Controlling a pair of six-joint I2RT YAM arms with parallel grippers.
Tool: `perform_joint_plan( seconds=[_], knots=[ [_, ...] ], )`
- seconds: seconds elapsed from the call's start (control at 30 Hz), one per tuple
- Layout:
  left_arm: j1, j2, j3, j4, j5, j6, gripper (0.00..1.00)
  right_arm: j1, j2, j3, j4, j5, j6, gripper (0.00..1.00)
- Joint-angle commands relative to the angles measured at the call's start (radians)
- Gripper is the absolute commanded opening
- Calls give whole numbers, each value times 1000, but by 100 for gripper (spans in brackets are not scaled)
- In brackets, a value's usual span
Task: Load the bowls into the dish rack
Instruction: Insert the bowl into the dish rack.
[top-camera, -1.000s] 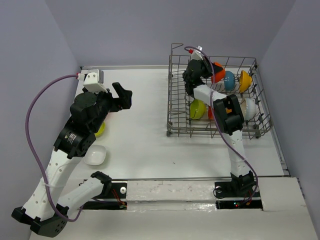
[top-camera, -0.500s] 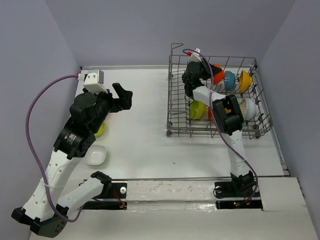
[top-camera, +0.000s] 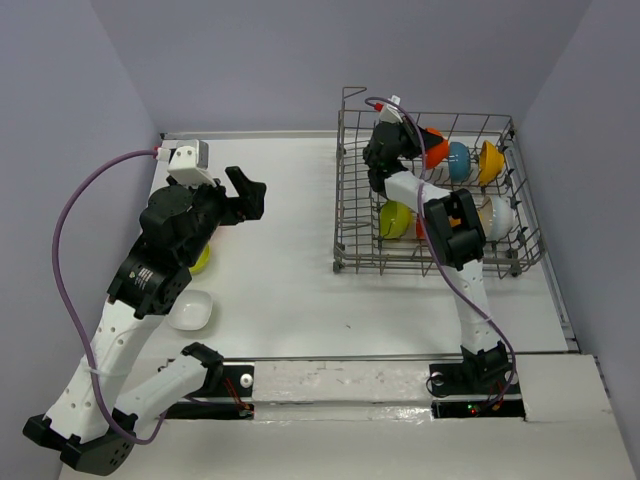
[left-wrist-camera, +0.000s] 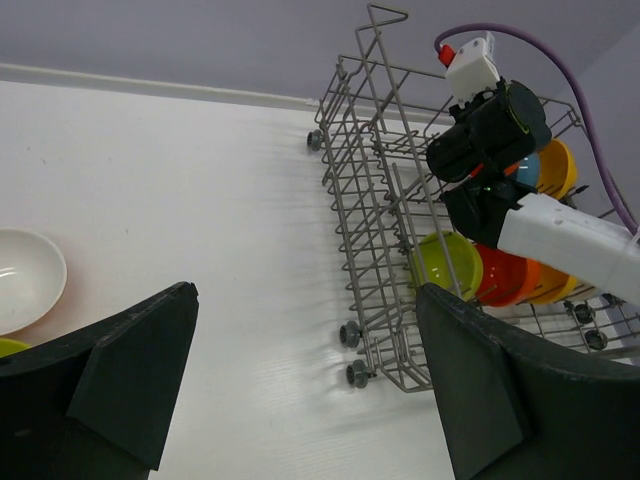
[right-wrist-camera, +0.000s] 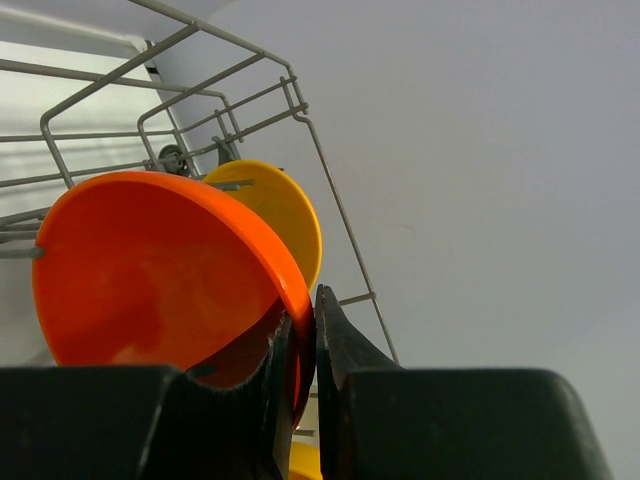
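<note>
table (top-camera: 300, 270): white, carrying everything listed below.

rack (top-camera: 346, 215): grey wire, sitting on the right half of the table, with bowls standing on edge among its tines.

left gripper (top-camera: 246, 190): hovering above the left half of the table, well apart from the rack; jaws gaping as wide as they go, gripping nothing.

right gripper (right-wrist-camera: 303, 325): reaching into the far side of the rack; fingers pressing almost together, pinching the rim of the orange bowl (right-wrist-camera: 150, 260).

far row in rack: orange bowl standing on edge at the left, blue bowl (top-camera: 459, 160) sitting beside it, yellow bowl (top-camera: 489, 160) sitting at the right end.

near row in rack: lime bowl (top-camera: 394, 218) leaning at the left, red bowl (left-wrist-camera: 500, 275) sitting just beside it, racked white bowl (top-camera: 500, 213) sitting at the right.

loose white bowl (top-camera: 190, 311): lying upright on the table beside the left arm.

yellow-green bowl (top-camera: 201, 258): lying on the table, partly hidden under the left arm, near the loose white bowl.
</note>
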Motion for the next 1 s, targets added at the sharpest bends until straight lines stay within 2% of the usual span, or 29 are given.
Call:
perform_joint_plan(
  seconds=[0.0,0.4,0.6,0.97],
  knots=[
    [3,-11,-8,48,13,5,99,7,46,43,9,-6,29,14],
    [4,1,-3,50,25,4,99,7,62,40,8,-7,30,20],
    [3,1,-3,48,27,5,99,7,75,45,3,-9,30,31],
    [3,-1,-8,52,29,4,99,7,72,49,-26,-1,67,38]
  ],
)
